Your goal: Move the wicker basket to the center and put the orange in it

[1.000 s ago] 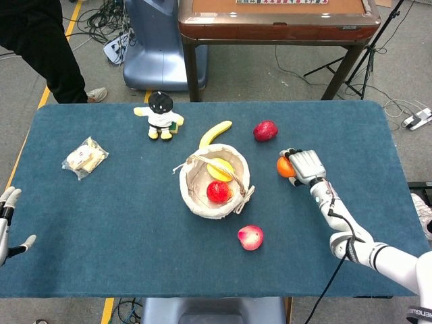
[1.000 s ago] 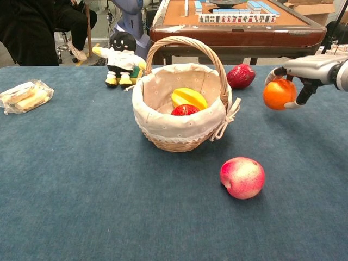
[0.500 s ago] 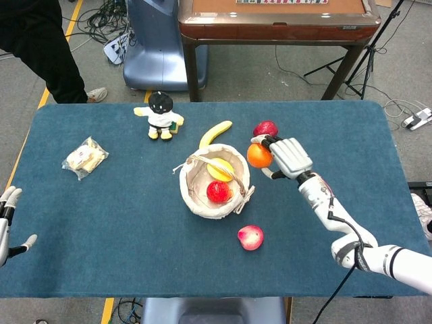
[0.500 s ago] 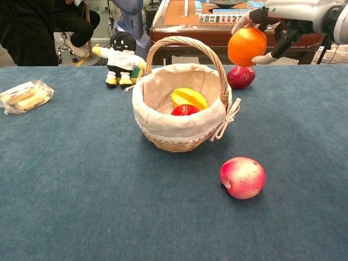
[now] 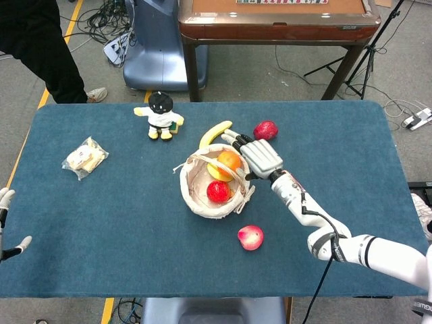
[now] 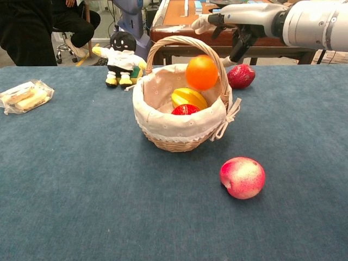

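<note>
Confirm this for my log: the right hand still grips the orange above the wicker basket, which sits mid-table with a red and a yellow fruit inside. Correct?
Not quite. The right hand no longer grips the orange: in the chest view its fingers are spread and the orange is apart from them, dropping into the wicker basket. The rest holds: the basket sits mid-table with a red fruit and a yellow fruit inside.

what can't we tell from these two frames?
- Left hand: head view, cut off by the left edge; its pose is unreadable, and chest view misses it.
- Banana: chest view, hidden behind the wicker basket.
- Orange: blurred in chest view, below the open right hand; landing unclear.
</note>
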